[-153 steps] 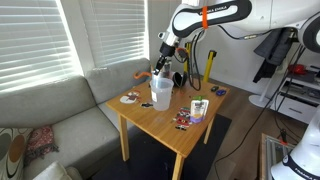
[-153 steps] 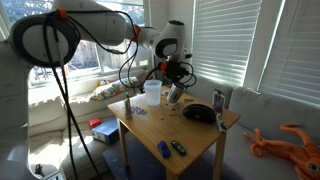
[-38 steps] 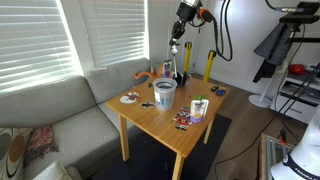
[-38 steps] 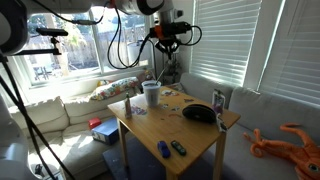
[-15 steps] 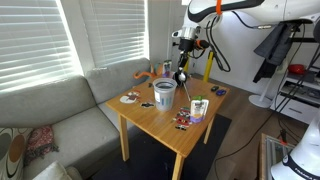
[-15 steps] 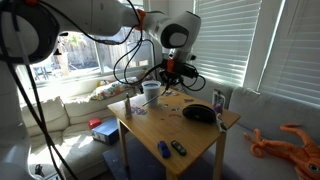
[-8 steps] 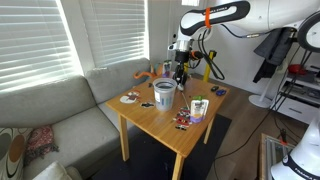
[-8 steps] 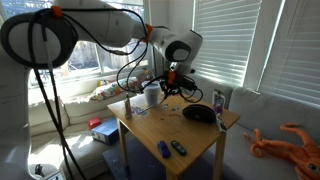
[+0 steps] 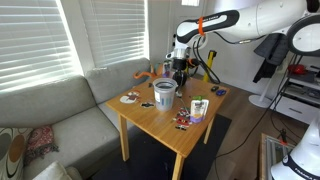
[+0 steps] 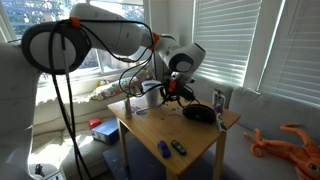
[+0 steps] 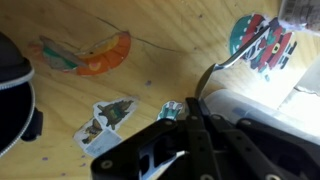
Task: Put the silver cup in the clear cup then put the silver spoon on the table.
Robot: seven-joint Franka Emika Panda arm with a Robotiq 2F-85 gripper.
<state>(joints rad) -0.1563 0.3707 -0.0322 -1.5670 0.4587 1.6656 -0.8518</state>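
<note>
Silver spoon (image 11: 222, 66) in end effector (image 9: 180, 71), clear cup (image 9: 164, 93) just beside.

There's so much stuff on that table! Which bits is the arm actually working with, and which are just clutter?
Part of the job: clear cup, silver cup inside it, silver spoon in the gripper, table.
Just lying about: stickers, small box, black object, sofa.

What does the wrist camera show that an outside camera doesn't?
Only the wrist view shows the little sticker up close, and the silver spoon poking out of the hand. Only an exterior view shows the sofa, the window blinds and the legs of the table. Both show the table's wooden top.
</note>
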